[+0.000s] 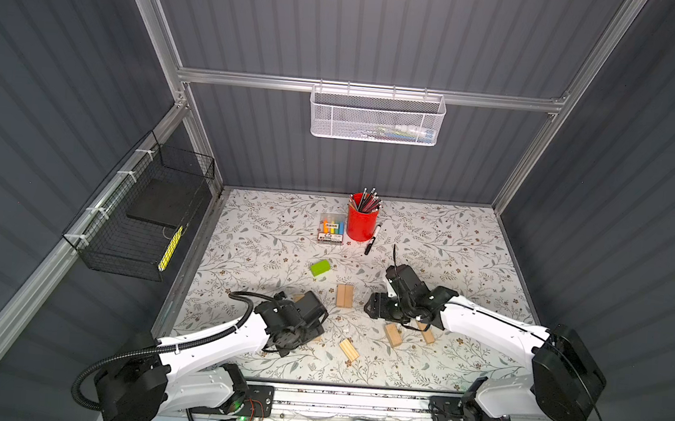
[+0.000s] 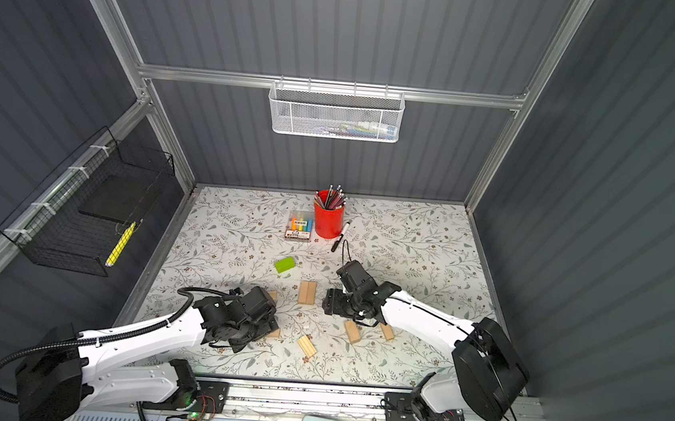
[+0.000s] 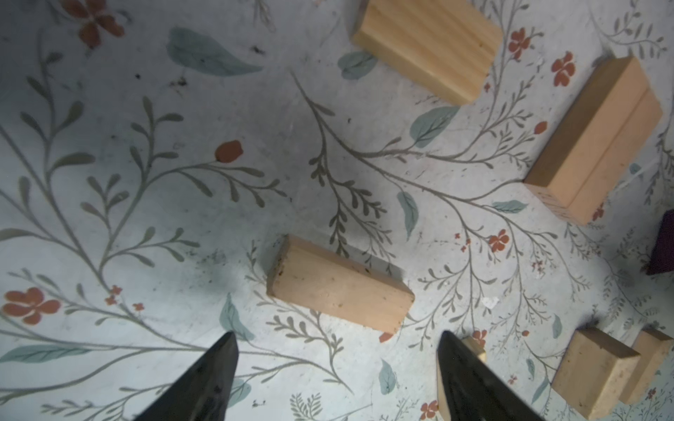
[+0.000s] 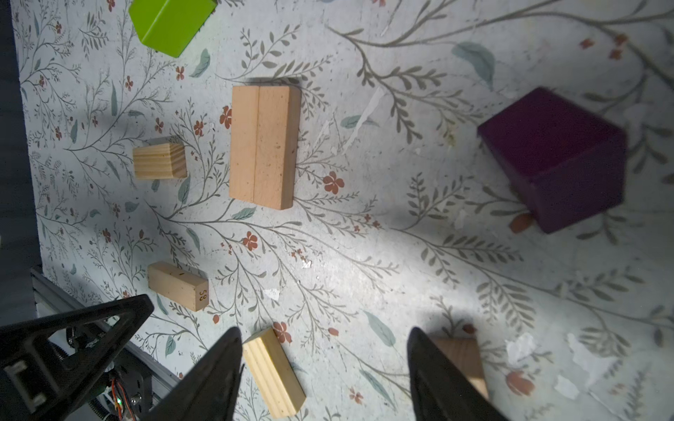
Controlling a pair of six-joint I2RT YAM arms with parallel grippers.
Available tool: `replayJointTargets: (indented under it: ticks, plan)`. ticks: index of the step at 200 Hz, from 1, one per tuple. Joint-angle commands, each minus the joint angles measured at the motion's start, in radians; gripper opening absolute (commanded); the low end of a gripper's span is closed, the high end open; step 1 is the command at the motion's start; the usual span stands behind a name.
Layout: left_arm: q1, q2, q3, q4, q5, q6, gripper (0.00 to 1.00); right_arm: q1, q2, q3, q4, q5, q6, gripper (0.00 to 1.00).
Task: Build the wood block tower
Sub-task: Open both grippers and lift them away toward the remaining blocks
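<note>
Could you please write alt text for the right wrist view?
The right gripper hangs open and empty above a floral tabletop strewn with loose wood blocks: a pale pair flush together, a purple block, a lime-green block and several pale singles.

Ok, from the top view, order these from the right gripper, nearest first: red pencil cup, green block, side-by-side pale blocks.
From the right gripper:
1. The side-by-side pale blocks, just left of it.
2. The green block, farther left and back.
3. The red pencil cup, near the back wall.

Pale wood blocks [image 1: 344,296], one green block [image 1: 320,268] and one purple block [image 4: 554,156] lie scattered.
</note>
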Motion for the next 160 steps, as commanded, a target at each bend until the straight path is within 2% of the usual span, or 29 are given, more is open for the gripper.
replayJointTargets:
  ticks: [1, 31, 76, 99, 160]
  plan:
    - [-0.008, 0.037, -0.018, 0.073, 0.037, -0.051, 0.86, -0.004, -0.002, -0.011, 0.013, 0.004, 0.002, 0.75]
    - [-0.007, 0.077, -0.005, 0.124, 0.027, -0.019, 0.83, -0.012, -0.008, -0.018, 0.016, 0.012, 0.004, 0.79]
    - [-0.006, 0.142, 0.023, 0.124, 0.005, 0.021, 0.73, -0.025, -0.007, -0.023, 0.017, 0.009, 0.002, 0.84]
    - [-0.006, 0.168, 0.047, 0.111, -0.020, 0.051, 0.71, -0.028, -0.007, -0.025, 0.014, 0.007, 0.002, 0.85]
    - [-0.004, 0.259, 0.136, 0.061, -0.061, 0.150, 0.54, -0.039, -0.007, -0.037, 0.018, 0.002, 0.004, 0.88]
